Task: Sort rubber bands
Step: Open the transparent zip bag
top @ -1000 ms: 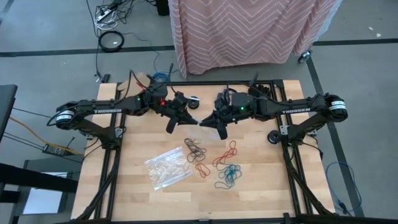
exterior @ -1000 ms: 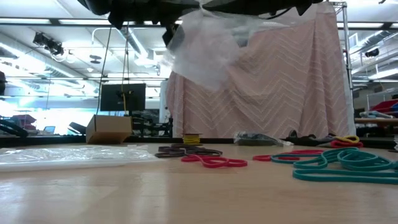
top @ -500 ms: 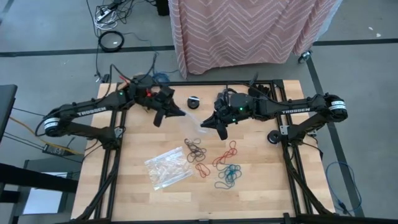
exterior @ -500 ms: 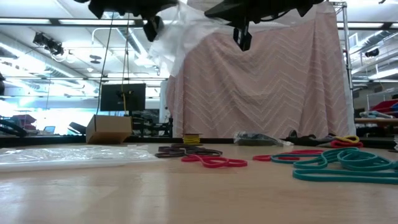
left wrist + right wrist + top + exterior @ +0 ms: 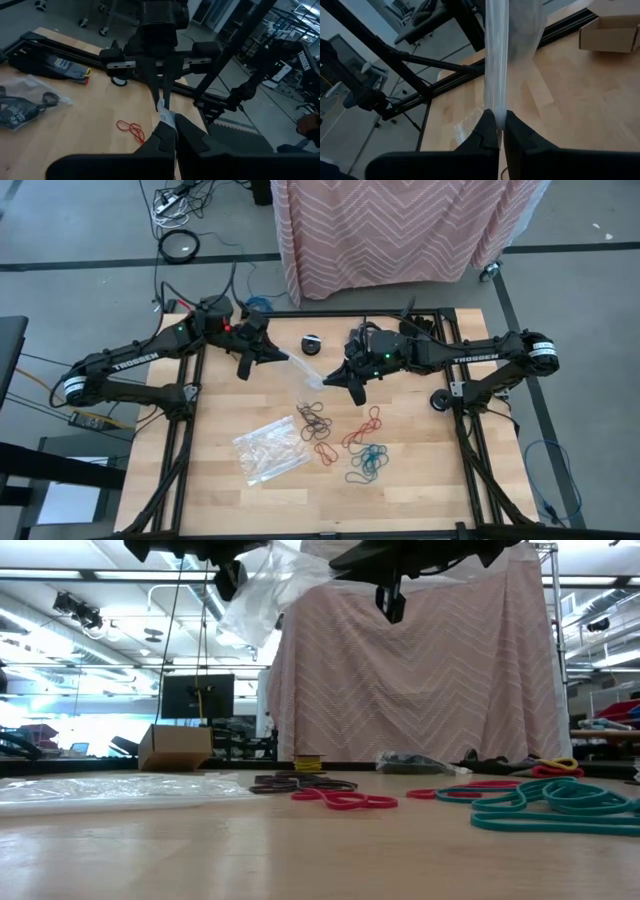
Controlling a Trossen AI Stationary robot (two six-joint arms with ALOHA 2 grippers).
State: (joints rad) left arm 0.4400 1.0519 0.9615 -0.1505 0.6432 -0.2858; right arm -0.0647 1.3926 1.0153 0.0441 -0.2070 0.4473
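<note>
Many rubber bands (image 5: 345,442) lie loose on the middle of the wooden table (image 5: 420,480), with black ones (image 5: 314,420) nearest the arms, red ones (image 5: 361,427) beside them and teal ones (image 5: 366,463) farther out, all just beside a clear plastic bag (image 5: 268,448) lying flat. Above the table's far part, a second clear bag (image 5: 303,370) hangs stretched between the left gripper (image 5: 268,356) and the right gripper (image 5: 327,379), and both are closed on an edge of it. Behind this bag a small black disc (image 5: 312,342) rests on the table.
</note>
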